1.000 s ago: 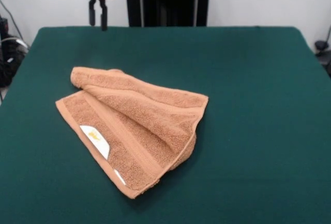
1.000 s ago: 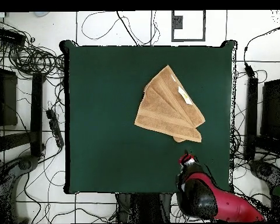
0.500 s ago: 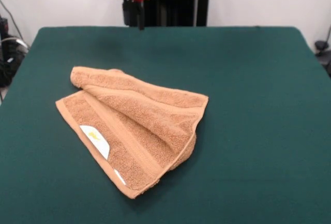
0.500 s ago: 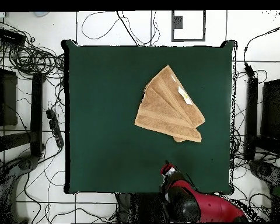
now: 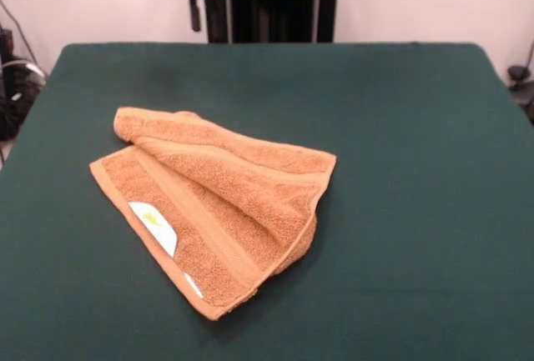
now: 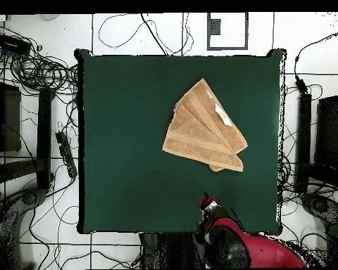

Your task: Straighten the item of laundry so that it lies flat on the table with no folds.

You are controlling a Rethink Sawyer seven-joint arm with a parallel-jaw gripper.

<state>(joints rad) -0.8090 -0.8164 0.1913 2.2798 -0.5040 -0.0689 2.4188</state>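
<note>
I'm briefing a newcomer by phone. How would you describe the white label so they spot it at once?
Start at the dark green table; the only thing lying on it is a folded orange-tan towel. On the towel's lower layer, beside its outer edge, sits the white label with yellow print, the brightest patch on the cloth.
</note>
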